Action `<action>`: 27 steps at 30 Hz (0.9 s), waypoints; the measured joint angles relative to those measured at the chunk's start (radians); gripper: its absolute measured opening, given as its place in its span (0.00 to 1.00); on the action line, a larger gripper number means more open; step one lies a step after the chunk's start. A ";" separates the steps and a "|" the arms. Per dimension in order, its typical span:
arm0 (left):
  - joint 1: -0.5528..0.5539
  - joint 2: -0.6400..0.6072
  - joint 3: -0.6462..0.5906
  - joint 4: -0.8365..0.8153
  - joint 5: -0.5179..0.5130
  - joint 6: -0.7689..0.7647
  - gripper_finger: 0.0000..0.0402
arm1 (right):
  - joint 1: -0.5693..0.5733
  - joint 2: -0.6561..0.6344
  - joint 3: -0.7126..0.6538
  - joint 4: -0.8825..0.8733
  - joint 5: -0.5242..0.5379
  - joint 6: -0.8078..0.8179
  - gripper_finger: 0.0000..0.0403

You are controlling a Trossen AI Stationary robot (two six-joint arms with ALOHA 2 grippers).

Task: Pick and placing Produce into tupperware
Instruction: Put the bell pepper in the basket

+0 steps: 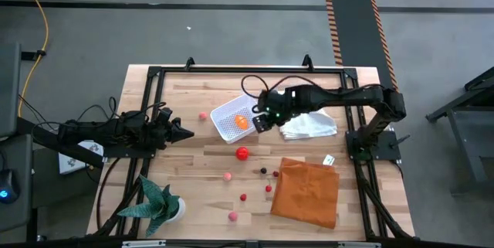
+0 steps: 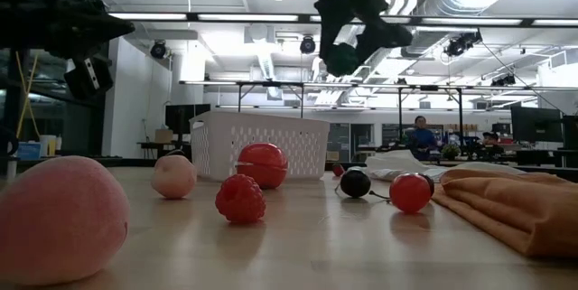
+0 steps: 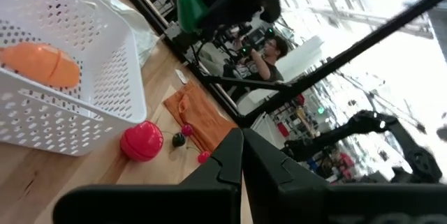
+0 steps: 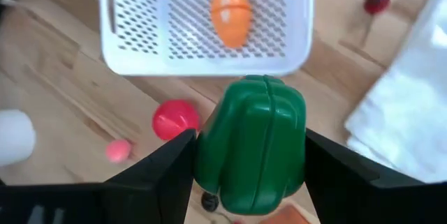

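The right gripper (image 4: pixel 250 155) holds a green toy vegetable (image 4: pixel 251 144) between its two dark fingers (image 4: pixel 159 168); the fingers stand wide apart and press on the two sides of the green piece, which fills the space between them and sticks out past the tips. In the high view this gripper (image 1: pixel 262 119) is at the right edge of the white tupperware (image 1: pixel 224 127), and in the low view it hangs in the air above the tub (image 2: pixel 259 145), not touching it. Inside the tupperware (image 4: pixel 204 62) lies one orange piece (image 4: pixel 231 13), near the middle of the perforated floor. The other produce is on the wooden table (image 1: pixel 193 194): a red ball (image 1: pixel 242 154) lies just beside the tub on the near side, a pink ball (image 1: pixel 203 115) is to the left of the tub, and several small red and pink balls (image 1: pixel 243 197) are spread on the near side of the red ball, left of the orange cloth (image 1: pixel 306 191). A dark cherry-like piece (image 2: pixel 355 182) lies close to the cloth. A white cloth (image 1: pixel 310 125) is beside the right arm. The left gripper (image 1: pixel 182 133) waits over the left part of the table with its fingers closed together and nothing between them, well apart from the tub. A green potted plant (image 1: pixel 158 203) stands at the near left corner.
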 joint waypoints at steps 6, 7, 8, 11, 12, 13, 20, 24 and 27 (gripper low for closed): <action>0.000 0.000 0.000 -0.007 -0.049 -0.053 0.00 | -0.048 0.000 0.000 0.074 -0.063 -0.128 0.54; 0.000 0.000 0.000 -0.008 -0.055 -0.055 0.00 | -0.055 0.000 0.000 0.086 -0.071 -0.148 0.54; 0.000 0.000 0.000 -0.007 -0.058 -0.055 0.00 | -0.062 0.000 0.000 0.099 -0.079 -0.166 0.54; 0.000 0.000 0.000 -0.007 -0.064 -0.055 0.00 | -0.080 0.000 0.000 0.136 -0.098 -0.214 0.54; 0.000 0.000 0.000 -0.007 -0.066 -0.055 0.00 | -0.086 0.000 0.000 0.145 -0.105 -0.228 0.54; 0.000 0.000 0.000 -0.006 -0.069 -0.055 0.00 | -0.091 0.000 0.000 0.154 -0.110 -0.242 0.54; 0.000 0.000 0.000 -0.003 -0.085 -0.055 0.00 | -0.121 0.021 -0.001 0.198 -0.168 -0.315 0.54; 0.000 0.003 0.000 -0.003 -0.085 -0.055 0.00 | -0.131 0.039 -0.001 0.234 -0.194 -0.343 0.54; 0.000 0.013 0.001 0.000 -0.085 -0.056 0.00 | -0.137 0.058 -0.001 0.257 -0.216 -0.354 0.54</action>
